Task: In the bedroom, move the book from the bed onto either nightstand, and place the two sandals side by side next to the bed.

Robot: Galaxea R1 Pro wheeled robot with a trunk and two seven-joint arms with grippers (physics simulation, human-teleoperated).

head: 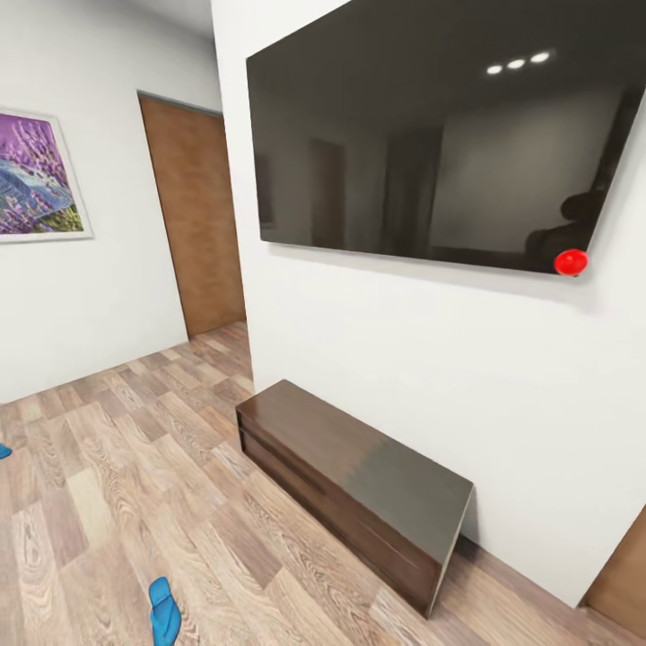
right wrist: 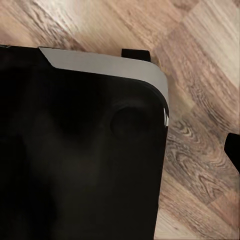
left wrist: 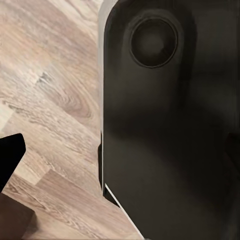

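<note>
Left wrist view looks down past the robot's dark base (left wrist: 170,130) to the plank floor (left wrist: 50,90), with one dark end effector fingertip at the edge; whether either end effector is open or closed I cannot tell. Neither appears to carry anything, probably because the robot is travelling. Farther out, one blue sandal (head: 163,612) lies on the floor before the long wall bench (head: 359,475).

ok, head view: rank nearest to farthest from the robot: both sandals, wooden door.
1. Blue sandal, on the floor at lower left.
2. Other blue sandal, a sliver at the left edge.
3. Wooden door, far back left.
</note>
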